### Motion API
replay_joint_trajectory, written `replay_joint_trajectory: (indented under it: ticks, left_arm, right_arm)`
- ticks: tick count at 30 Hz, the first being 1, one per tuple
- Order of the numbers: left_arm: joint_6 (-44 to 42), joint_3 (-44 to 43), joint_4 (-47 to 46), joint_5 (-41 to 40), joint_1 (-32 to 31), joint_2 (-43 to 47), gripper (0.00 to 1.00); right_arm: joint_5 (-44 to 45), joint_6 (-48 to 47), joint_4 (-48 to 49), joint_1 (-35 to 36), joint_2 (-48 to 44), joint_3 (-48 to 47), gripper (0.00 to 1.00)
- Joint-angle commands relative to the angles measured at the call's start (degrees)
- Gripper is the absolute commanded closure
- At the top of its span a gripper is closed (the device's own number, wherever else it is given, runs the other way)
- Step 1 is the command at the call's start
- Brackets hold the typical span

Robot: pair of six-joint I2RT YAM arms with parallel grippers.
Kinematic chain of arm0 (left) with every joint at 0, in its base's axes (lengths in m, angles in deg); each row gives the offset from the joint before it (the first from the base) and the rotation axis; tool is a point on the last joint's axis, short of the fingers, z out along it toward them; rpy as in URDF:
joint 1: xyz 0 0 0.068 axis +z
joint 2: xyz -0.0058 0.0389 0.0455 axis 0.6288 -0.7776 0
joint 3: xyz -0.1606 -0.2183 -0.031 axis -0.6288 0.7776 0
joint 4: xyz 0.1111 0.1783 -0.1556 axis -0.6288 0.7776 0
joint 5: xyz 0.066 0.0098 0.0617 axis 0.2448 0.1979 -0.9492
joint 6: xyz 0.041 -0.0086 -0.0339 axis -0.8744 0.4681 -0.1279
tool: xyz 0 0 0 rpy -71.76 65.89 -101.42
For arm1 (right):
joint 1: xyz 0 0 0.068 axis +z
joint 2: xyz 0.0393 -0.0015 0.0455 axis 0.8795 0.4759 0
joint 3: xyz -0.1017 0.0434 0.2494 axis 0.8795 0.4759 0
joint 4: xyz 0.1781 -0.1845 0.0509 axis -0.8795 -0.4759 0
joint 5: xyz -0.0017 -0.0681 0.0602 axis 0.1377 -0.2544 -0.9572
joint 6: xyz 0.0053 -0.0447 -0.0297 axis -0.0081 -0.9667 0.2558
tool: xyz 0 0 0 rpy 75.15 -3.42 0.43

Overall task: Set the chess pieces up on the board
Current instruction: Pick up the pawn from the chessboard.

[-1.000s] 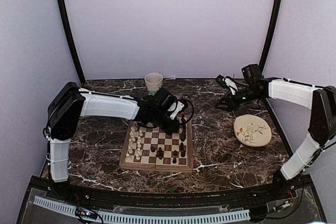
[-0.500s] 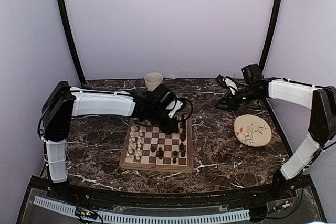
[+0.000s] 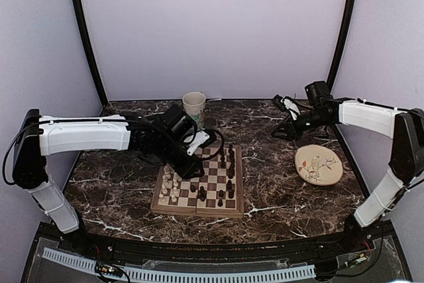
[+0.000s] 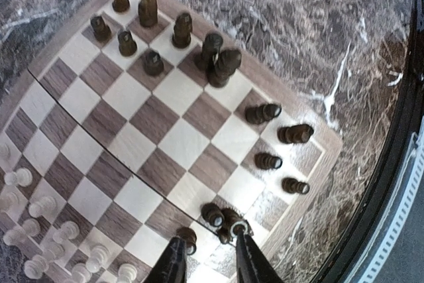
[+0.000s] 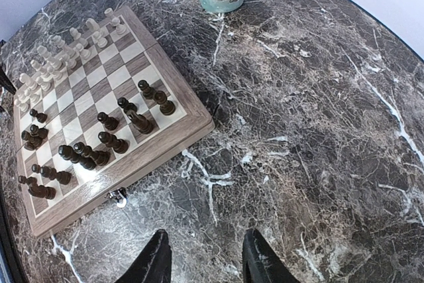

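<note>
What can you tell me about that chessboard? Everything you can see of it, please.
The board is a square of wood, checkered in tan and dark brown. It has a light wooden border, a seam across its middle and a small metal clasp on one edge. It lies flat and unfolded on the dark marbled table. On it, cream-white pieces crowd one side, dark pieces stand scattered over the other, and most middle squares are bare.

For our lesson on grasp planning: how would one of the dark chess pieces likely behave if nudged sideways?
The dark chess pieces look tall on small bases, so probably tip easily. Turned round, a fallen one may roll. Crowded neighbours could get knocked too.
</note>
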Motion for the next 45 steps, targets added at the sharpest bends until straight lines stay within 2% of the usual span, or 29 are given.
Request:
replay_joint_trajectory:
  ticks: [1, 13, 23, 25, 29, 38, 45]
  left_arm:
    - [-1.73, 4.01, 3.82, 1.55, -0.23, 1.73, 0.72]
    - [-3.52, 3.16, 3.74, 0.56, -0.62, -4.25, 0.71]
    - [-4.27, 1.42, 5.47, -1.56, -0.80, -6.73, 0.83]
    - [-4.33, 1.41, 5.85, -1.62, -0.80, -6.86, 0.82]
    - [-4.20, 1.26, 5.90, -2.32, -0.80, -7.19, 0.74]
    - [-3.86, 0.11, 4.39, -1.28, -0.80, -3.45, 0.75]
    - [-4.70, -0.15, 5.62, -3.34, -0.80, -5.47, 0.72]
  right_arm:
    - [-1.24, -0.85, -0.27, -0.17, 0.40, -1.38, 0.63]
    - [-1.13, -1.11, -0.45, -0.19, 0.38, -1.24, 0.63]
    - [-1.06, -1.47, -0.52, -0.19, 0.42, -1.21, 0.63]
    - [-1.21, -1.46, -0.61, -0.20, 1.52, -1.25, 0.63]
    - [-1.43, -1.55, -0.88, -0.15, 2.20, -1.38, 0.63]
    - [-1.34, -1.55, -0.86, -0.16, 1.97, -1.38, 0.63]
    - [-1.43, -1.53, -1.05, -0.19, 2.03, -1.38, 0.63]
